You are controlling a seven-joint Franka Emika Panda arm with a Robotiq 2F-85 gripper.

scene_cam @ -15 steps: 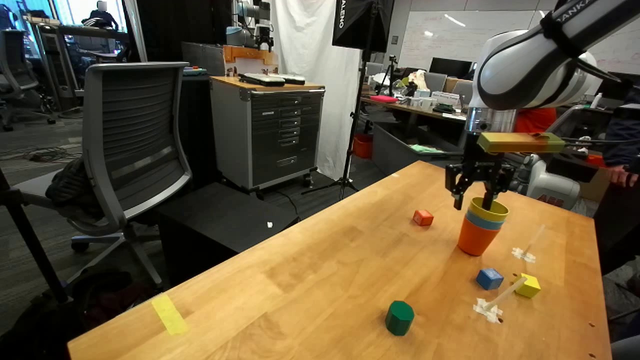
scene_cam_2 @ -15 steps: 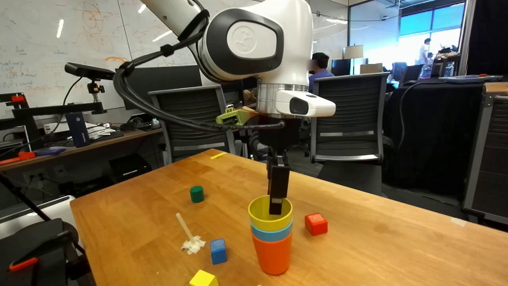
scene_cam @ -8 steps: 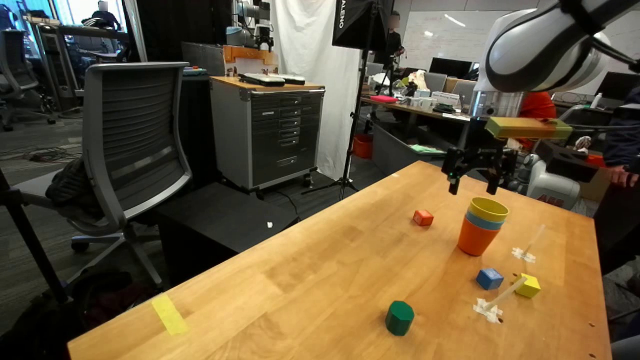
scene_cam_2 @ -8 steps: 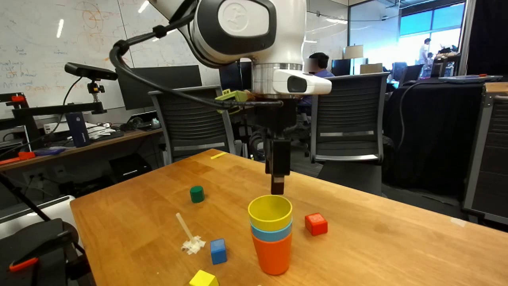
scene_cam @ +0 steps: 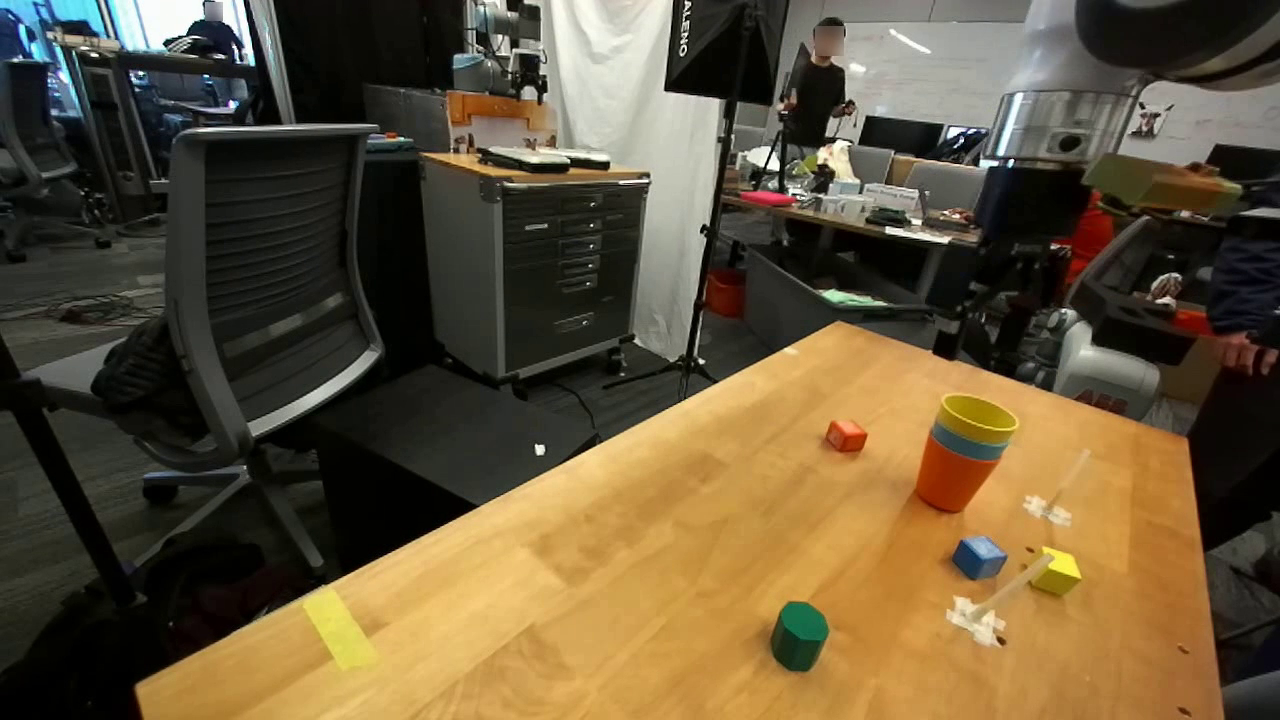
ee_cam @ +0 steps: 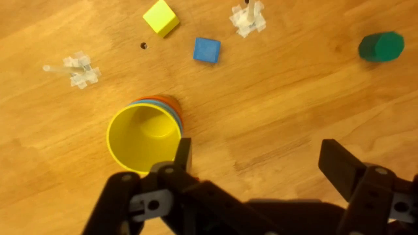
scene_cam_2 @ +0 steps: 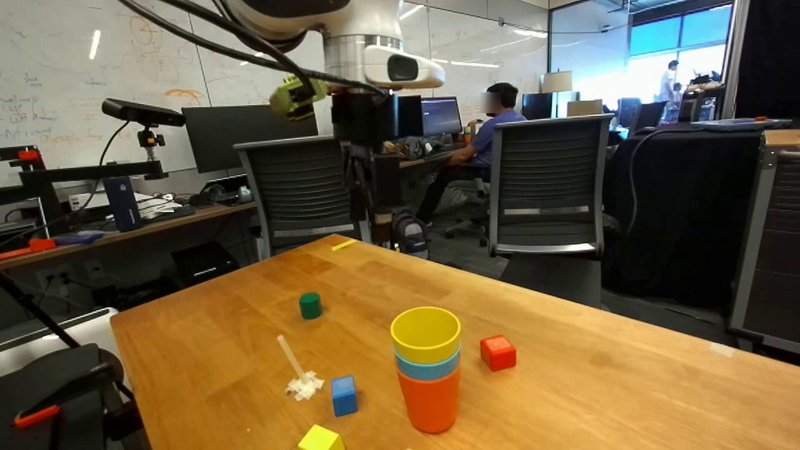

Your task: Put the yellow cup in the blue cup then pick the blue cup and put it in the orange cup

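Neatly nested — the yellow cup (scene_cam_2: 426, 350) in the blue cup (scene_cam_2: 430, 367), both in the orange cup (scene_cam_2: 431, 400) on the worktop (scene_cam_2: 594, 394).
The fingers (ee_cam: 341, 169), spread wide and unclenched, hang apart from the cups — in the wrist view these lie at nine o'clock from them; from the yellow cup, the yellow block (ee_cam: 160, 18) is at twelve o'clock, the blue block (ee_cam: 206, 49) at one, the green block (ee_cam: 380, 47) at two.
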